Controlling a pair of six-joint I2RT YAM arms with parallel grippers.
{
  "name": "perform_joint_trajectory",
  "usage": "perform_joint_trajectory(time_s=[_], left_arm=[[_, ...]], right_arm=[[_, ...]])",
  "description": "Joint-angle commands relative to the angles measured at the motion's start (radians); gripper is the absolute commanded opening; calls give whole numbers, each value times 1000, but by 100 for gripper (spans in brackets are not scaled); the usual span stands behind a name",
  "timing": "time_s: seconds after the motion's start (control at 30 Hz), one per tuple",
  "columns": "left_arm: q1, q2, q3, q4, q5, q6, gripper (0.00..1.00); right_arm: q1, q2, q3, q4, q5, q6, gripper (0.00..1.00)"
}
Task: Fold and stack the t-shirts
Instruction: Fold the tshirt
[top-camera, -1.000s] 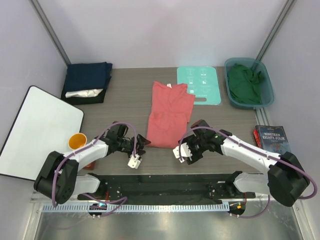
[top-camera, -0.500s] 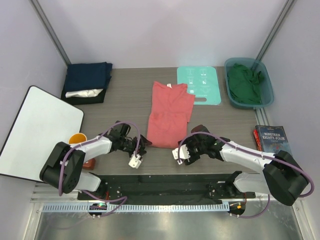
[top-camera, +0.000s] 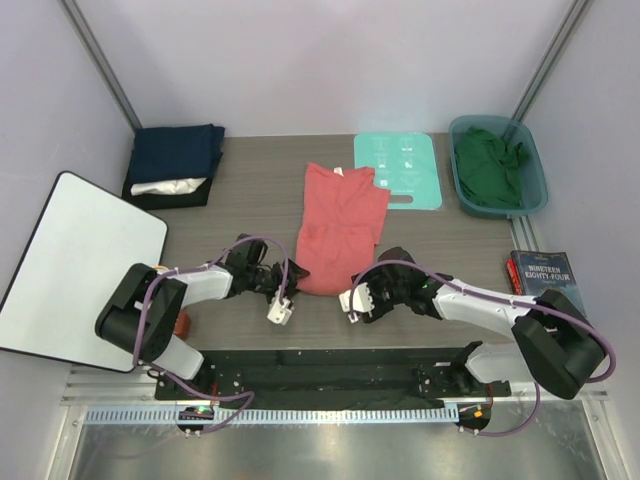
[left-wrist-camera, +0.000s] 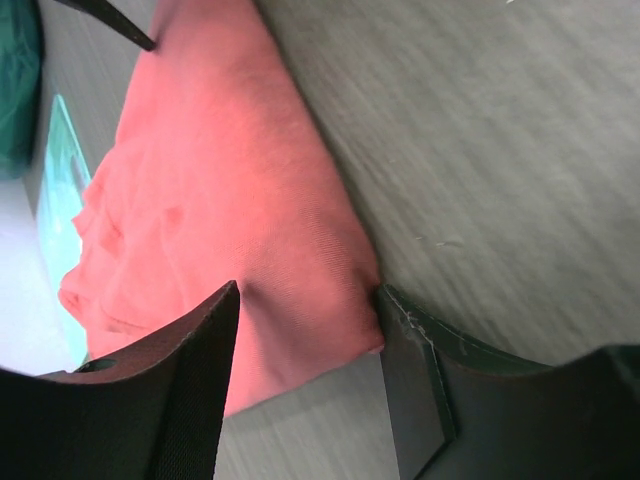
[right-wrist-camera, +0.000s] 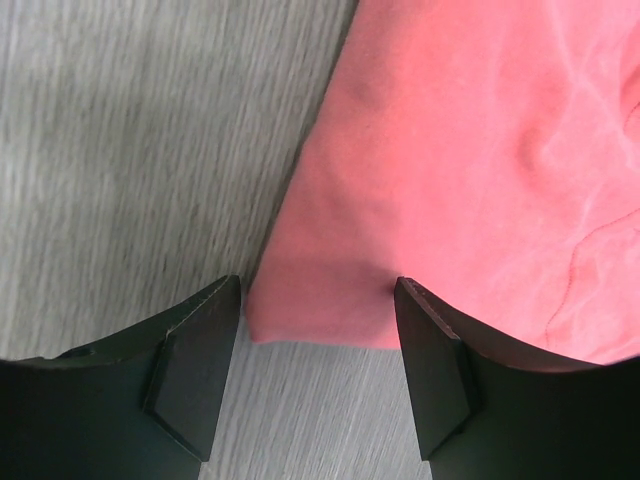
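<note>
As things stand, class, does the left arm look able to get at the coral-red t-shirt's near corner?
Probably yes: the left gripper has its open jaws astride a near corner of the coral-red t-shirt, nothing lying between.

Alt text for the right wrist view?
The right gripper stands open, its two black fingers either side of a corner of the coral-red cloth t-shirt, which lies flat on the grey wood-grain table. The cloth is not pinched.

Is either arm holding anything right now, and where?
Nothing held yet: the left tool and right tool stand open, each straddling a near corner of the coral-red t-shirt.
</note>
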Motion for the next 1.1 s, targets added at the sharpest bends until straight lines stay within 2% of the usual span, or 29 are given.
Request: perform_joint_trajectory(time_s=[0.0,0.1,0.2,0.23,0.27,0.3,0.33,0.37,0.4,0.5,0.57,0.67,0.83,0.9,1.07], left_arm=[[-2,64,36,96,-15,-20,58],[-2,93,55,122,-19,-29,57],[-2,102,64,133,-21,-47,55],[-2,103,64,133,-21,-46,55],[-2,101,63,133,-21,-49,52],[-2,99,63,132,-21,-55,47],[-2,90,63,122,-21,-59,41],[-2,84,63,115,-18,-66,11],[-2,80,64,104,-16,-73,0],[-2,41,66,52,8,-95,0],[-2,-11,56,27,20,-116,0],[-2,-112,56,-121,56,-135,0],[-2,-316,104,-540,135,-80,0],[-2,-406,128,-711,158,-64,0],[-2,-551,214,-940,238,-69,0]], right_arm=[[4,29,4,50,7,9,69],[4,46,4,55,11,5,68],[1,60,10,42,10,-18,60],[4,64,20,32,7,-24,54],[4,68,26,12,5,-29,36],[2,74,35,1,7,-29,28],[4,77,50,-10,7,-27,18],[4,77,56,-20,11,-24,14],[2,74,64,-30,13,-20,12],[2,71,104,-95,8,-17,6],[2,72,161,-198,-21,-4,1],[2,68,254,-384,-73,17,1],[4,42,406,-753,-202,-37,1],[4,28,467,-842,-231,-66,1],[4,-1,604,-1044,-274,-58,1]])
